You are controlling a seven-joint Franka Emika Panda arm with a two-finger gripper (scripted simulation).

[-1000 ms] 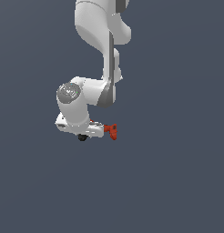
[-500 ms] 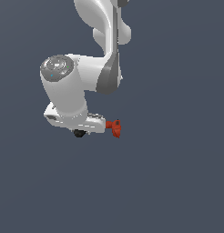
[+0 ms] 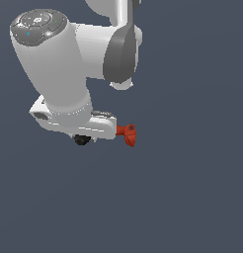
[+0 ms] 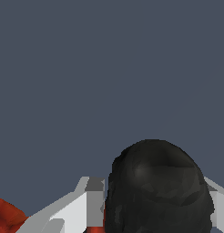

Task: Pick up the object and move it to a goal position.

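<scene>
The object, a small orange-red drill-shaped thing point(image 3: 127, 134) with a black rounded end point(image 3: 82, 140), is held crosswise under the white gripper point(image 3: 96, 134). Its red end sticks out on the exterior view's right of the hand and its black end on the left. In the wrist view the black end point(image 4: 159, 191) fills the space between the two white fingers point(image 4: 79, 207), and a bit of red shows at the corner point(image 4: 7, 218). The gripper is shut on the object and holds it in the air, well above the grey floor.
The white-grey arm point(image 3: 69, 64) fills the upper part of the exterior view on its left. A plain dark grey floor point(image 3: 192, 197) lies all around, with no other objects in view.
The arm with the held object has risen toward the exterior camera and looms much larger. The object stays in the gripper in the same pose.
</scene>
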